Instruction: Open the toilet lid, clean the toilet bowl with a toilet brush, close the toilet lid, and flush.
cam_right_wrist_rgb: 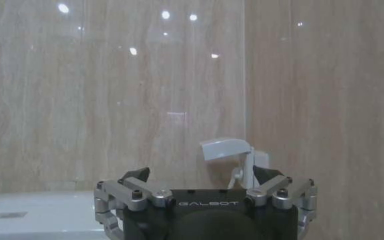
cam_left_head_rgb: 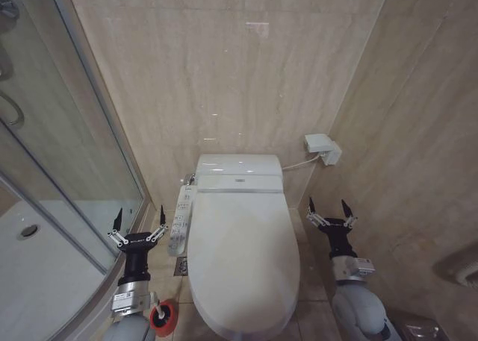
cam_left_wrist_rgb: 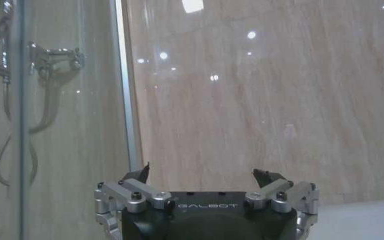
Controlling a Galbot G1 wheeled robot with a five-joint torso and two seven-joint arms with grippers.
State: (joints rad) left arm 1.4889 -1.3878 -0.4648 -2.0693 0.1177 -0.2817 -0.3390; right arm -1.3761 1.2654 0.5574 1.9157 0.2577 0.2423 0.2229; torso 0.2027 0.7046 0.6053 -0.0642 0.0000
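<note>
The white glossy toilet lid [cam_left_head_rgb: 243,251] lies flat, shut over the bowl, so the toilet bowl is hidden beneath it. My left gripper [cam_left_head_rgb: 140,219] hangs open to the left of the toilet, fingers pointing at the back wall, nothing between them; it appears too in the left wrist view [cam_left_wrist_rgb: 204,173]. My right gripper [cam_left_head_rgb: 328,207] stands open to the right of the toilet, also empty, seen in the right wrist view [cam_right_wrist_rgb: 202,171]. A small round red holder cup [cam_left_head_rgb: 163,316] sits on the floor left of the toilet, partly behind my left arm. The toilet brush handle is not clear to me.
A control panel [cam_left_head_rgb: 181,220] runs along the toilet's left side. The glass shower enclosure [cam_left_head_rgb: 67,169] and white shower tray [cam_left_head_rgb: 30,274] stand close on the left. A white wall outlet box [cam_left_head_rgb: 322,148] with a cable sits behind the toilet on the right. Tiled walls close in behind and on the right.
</note>
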